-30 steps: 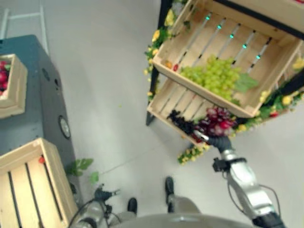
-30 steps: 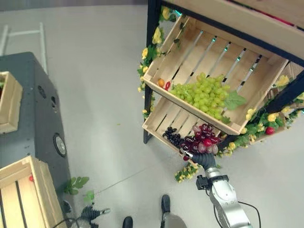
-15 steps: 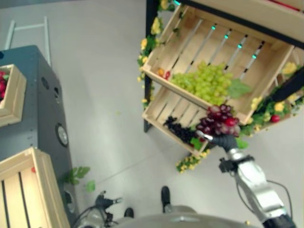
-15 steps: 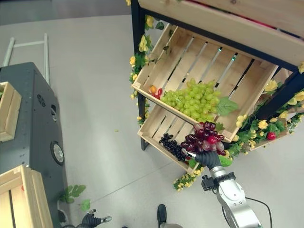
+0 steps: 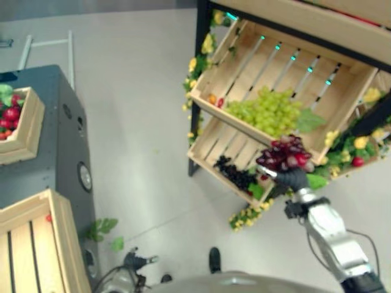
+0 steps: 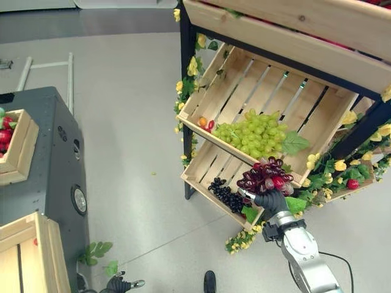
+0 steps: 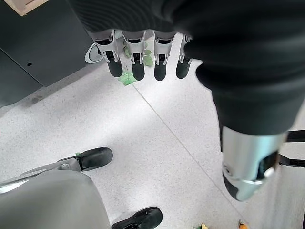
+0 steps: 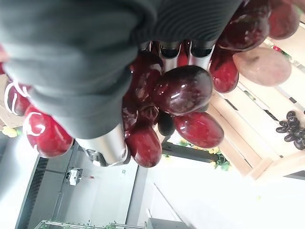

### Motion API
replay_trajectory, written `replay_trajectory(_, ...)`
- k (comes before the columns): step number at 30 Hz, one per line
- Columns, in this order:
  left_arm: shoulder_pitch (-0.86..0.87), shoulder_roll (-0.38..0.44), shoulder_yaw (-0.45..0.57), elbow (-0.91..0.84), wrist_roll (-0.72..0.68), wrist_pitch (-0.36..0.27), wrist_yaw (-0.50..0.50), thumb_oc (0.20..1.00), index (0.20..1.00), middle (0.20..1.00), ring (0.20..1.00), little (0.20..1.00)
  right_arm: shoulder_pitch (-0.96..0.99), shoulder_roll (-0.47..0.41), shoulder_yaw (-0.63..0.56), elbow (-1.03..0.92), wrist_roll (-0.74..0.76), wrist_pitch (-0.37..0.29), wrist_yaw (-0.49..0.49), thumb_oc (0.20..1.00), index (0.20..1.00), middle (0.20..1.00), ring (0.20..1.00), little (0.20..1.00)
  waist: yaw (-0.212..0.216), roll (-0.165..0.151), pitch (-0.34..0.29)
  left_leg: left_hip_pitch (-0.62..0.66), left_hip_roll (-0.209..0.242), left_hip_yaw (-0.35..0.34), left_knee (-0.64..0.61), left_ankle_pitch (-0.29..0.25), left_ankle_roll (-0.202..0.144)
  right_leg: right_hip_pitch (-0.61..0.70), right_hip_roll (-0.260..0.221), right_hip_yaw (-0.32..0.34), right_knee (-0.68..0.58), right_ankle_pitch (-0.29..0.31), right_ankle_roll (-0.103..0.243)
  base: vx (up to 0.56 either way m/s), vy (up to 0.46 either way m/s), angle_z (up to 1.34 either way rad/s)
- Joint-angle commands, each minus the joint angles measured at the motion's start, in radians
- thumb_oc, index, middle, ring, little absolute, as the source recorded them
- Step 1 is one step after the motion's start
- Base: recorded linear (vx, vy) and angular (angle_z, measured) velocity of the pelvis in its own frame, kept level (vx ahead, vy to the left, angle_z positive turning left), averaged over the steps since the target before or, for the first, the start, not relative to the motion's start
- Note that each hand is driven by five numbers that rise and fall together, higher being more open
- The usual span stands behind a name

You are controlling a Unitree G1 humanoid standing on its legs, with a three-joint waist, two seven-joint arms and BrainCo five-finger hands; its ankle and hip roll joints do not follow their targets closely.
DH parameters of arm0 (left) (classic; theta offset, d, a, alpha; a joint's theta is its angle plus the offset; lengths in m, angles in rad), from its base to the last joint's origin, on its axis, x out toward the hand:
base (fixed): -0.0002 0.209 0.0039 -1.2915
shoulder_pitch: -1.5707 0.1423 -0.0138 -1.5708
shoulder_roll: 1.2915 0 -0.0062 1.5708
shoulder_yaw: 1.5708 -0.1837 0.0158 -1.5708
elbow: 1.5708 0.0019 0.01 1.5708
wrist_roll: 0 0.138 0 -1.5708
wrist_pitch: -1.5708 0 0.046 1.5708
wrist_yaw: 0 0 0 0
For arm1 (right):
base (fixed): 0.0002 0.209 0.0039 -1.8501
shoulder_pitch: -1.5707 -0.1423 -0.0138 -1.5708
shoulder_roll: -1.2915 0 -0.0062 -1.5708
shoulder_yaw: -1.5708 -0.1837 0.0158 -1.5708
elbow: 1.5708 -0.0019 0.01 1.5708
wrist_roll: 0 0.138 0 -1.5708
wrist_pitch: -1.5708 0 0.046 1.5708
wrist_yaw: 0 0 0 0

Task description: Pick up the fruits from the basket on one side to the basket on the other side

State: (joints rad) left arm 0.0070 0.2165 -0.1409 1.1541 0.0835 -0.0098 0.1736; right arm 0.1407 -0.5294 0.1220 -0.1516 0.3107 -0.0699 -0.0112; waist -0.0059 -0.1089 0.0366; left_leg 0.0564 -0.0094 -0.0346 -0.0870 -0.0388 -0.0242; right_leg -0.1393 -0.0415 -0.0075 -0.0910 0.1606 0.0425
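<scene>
- Holding the red grape bunch (image 6: 266, 176) clear in front of the shelf crates (image 6: 220, 204), the right robot hand (image 6: 270, 200) has its fingers wrapped around it, ready for carrying.
- Left robot hand (image 7: 143, 59) hangs low over the floor, fingers straight and holding nothing.
- Empty crate (image 5: 36, 244) at lower left is probably the destination.

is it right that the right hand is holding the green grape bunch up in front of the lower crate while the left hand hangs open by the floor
Not quite: the right hand is closed on the red grape bunch, as the right eye view and right wrist view show. The green grapes lie in the upper crate. The rest stands: the bunch is held in front of the lower crate, and the left hand hangs open above the floor.
</scene>
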Motion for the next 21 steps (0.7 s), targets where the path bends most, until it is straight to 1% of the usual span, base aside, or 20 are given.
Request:
replay_trajectory(1,-0.006,-0.031,-0.072,0.076,-0.013,0.003,-0.012,1.0,1.0,1.0,1.0,1.0,-0.318,-0.09,-0.223,0.028,0.041,-0.094,-0.129,0.2,0.2,0.2,0.2,0.2,0.023,0.002,-0.02,-0.052,-0.044,-0.007,0.0,-0.027,0.023,0.077,0.014,-0.019,0.01,-0.133,0.092,0.0,0.0,0.0)
replay_trajectory(2,-0.007,-0.032,-0.071,0.076,-0.013,0.003,-0.012,1.0,1.0,1.0,1.0,1.0,-0.32,-0.091,-0.222,0.029,0.041,-0.095,-0.129,0.2,0.2,0.2,0.2,0.2,0.023,0.002,-0.02,-0.053,-0.044,-0.007,0.0,-0.027,0.023,0.077,0.014,-0.018,0.01,-0.133,0.092,0.0,0.0,0.0)
replay_trajectory(3,-0.007,-0.031,-0.076,0.08,-0.019,0.004,-0.013,1.0,1.0,1.0,1.0,1.0,-0.344,-0.109,-0.217,0.04,0.051,-0.093,-0.131,0.2,0.2,0.2,0.2,0.2,0.025,0.001,-0.02,-0.054,-0.043,-0.006,0.0,-0.026,0.022,0.077,0.014,-0.02,0.009,-0.131,0.092,0.0,0.0,0.0)
replay_trajectory(7,-0.011,-0.033,-0.077,0.081,-0.026,0.004,-0.015,1.0,1.0,1.0,1.0,1.0,-0.355,-0.111,-0.208,0.02,0.066,-0.093,-0.118,0.2,0.2,0.2,0.2,0.2,0.025,-0.002,-0.019,-0.054,-0.043,-0.006,0.0,-0.026,0.022,0.076,0.014,-0.02,0.009,-0.13,0.091,0.0,0.0,0.0)
replay_trajectory(11,-0.01,-0.035,-0.073,0.081,-0.023,0.005,-0.019,1.0,1.0,1.0,1.0,1.0,-0.332,-0.092,-0.206,-0.051,0.058,-0.095,-0.091,0.2,0.2,0.2,0.2,0.2,0.024,-0.003,-0.019,-0.054,-0.043,-0.007,0.0,-0.027,0.023,0.075,0.016,-0.018,0.01,-0.131,0.09,0.0,0.0,0.0)
replay_trajectory(12,-0.01,-0.036,-0.07,0.08,-0.019,0.005,-0.019,1.0,1.0,1.0,1.0,1.0,-0.311,-0.078,-0.205,-0.097,0.054,-0.096,-0.067,0.2,0.2,0.2,0.2,0.2,0.022,-0.004,-0.019,-0.055,-0.043,-0.007,0.0,-0.027,0.023,0.075,0.016,-0.017,0.011,-0.132,0.089,0.0,0.0,0.0)
replay_trajectory(13,-0.01,-0.036,-0.071,0.08,-0.019,0.005,-0.019,1.0,1.0,1.0,1.0,1.0,-0.31,-0.078,-0.205,-0.098,0.054,-0.096,-0.067,0.2,0.2,0.2,0.2,0.2,0.022,-0.004,-0.02,-0.055,-0.043,-0.007,0.0,-0.027,0.023,0.075,0.016,-0.017,0.011,-0.132,0.089,0.0,0.0,0.0)
replay_trajectory(14,-0.011,-0.036,-0.065,0.078,-0.016,0.002,-0.021,1.0,1.0,1.0,1.0,1.0,-0.278,-0.063,-0.203,-0.139,0.052,-0.098,-0.04,0.2,0.2,0.2,0.2,0.2,0.02,-0.004,-0.019,-0.055,-0.042,-0.006,0.0,-0.027,0.023,0.076,0.017,-0.018,0.011,-0.134,0.089,0.0,0.0,0.0)
replay_trajectory(15,-0.01,-0.035,-0.065,0.078,-0.015,0.002,-0.021,1.0,1.0,1.0,1.0,1.0,-0.276,-0.062,-0.204,-0.141,0.051,-0.097,-0.039,0.2,0.2,0.2,0.2,0.2,0.02,-0.005,-0.019,-0.055,-0.042,-0.006,0.0,-0.027,0.023,0.076,0.017,-0.018,0.011,-0.134,0.089,0.0,0.0,0.0)
replay_trajectory(18,-0.013,-0.033,-0.055,0.075,-0.006,0.001,-0.025,1.0,1.0,1.0,1.0,1.0,-0.217,-0.035,-0.186,-0.206,0.068,-0.096,0.012,0.2,0.2,0.2,0.2,0.2,0.015,-0.009,-0.017,-0.056,-0.042,-0.005,0.0,-0.027,0.022,0.074,0.018,-0.017,0.011,-0.134,0.088,0.0,0.0,0.0)
replay_trajectory(21,-0.011,-0.031,-0.05,0.074,0.0,-0.002,-0.026,1.0,1.0,1.0,1.0,1.0,-0.19,-0.031,-0.184,-0.231,0.07,-0.097,0.033,0.2,0.2,0.2,0.2,0.2,0.014,-0.012,-0.018,-0.056,-0.041,-0.002,0.0,-0.028,0.022,0.075,0.019,-0.014,0.011,-0.135,0.089,0.0,0.0,0.0)
